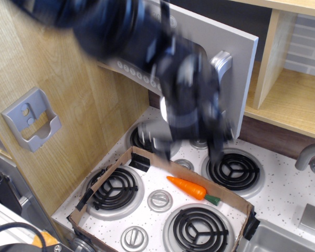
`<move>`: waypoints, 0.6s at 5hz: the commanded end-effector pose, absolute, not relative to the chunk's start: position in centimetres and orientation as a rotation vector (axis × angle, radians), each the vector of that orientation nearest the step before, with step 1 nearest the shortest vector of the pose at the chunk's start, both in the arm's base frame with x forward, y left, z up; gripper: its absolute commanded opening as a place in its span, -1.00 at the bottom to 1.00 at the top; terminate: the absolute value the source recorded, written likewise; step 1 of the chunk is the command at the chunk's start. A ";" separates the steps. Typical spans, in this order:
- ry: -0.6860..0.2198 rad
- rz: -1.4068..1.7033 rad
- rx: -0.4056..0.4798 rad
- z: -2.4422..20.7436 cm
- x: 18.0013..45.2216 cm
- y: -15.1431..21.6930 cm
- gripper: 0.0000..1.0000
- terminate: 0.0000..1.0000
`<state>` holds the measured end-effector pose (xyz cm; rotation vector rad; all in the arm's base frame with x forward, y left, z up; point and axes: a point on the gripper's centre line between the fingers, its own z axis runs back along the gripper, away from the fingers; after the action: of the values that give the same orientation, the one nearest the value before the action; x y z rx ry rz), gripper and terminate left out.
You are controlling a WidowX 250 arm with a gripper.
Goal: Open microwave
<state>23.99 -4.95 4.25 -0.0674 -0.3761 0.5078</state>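
The robot arm (163, 68) is a bulky black body, smeared by motion blur.

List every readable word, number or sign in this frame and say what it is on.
No text can be read.
Microwave door: a row of small round white buttons shows below the window, but their marks are too small to read.
The clock display is hidden behind the blurred arm.
The hand is motion-blurred; no label shows.

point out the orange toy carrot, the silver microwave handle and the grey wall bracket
orange toy carrot (188, 188), main view, mid-body
chunky silver microwave handle (222, 62), main view, upper end
grey plastic wall bracket (31, 119), main view, front face
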 end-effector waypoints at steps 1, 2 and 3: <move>-0.432 0.400 -0.121 6.5 27.5 -12.6 1.00 -1.00; -0.384 0.211 -0.135 7.6 30.2 -15.6 1.00 -1.00; -0.289 0.080 -0.190 8.8 32.5 -17.5 1.00 -1.00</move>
<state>32.86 -16.68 7.26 -0.1623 -0.2425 0.0614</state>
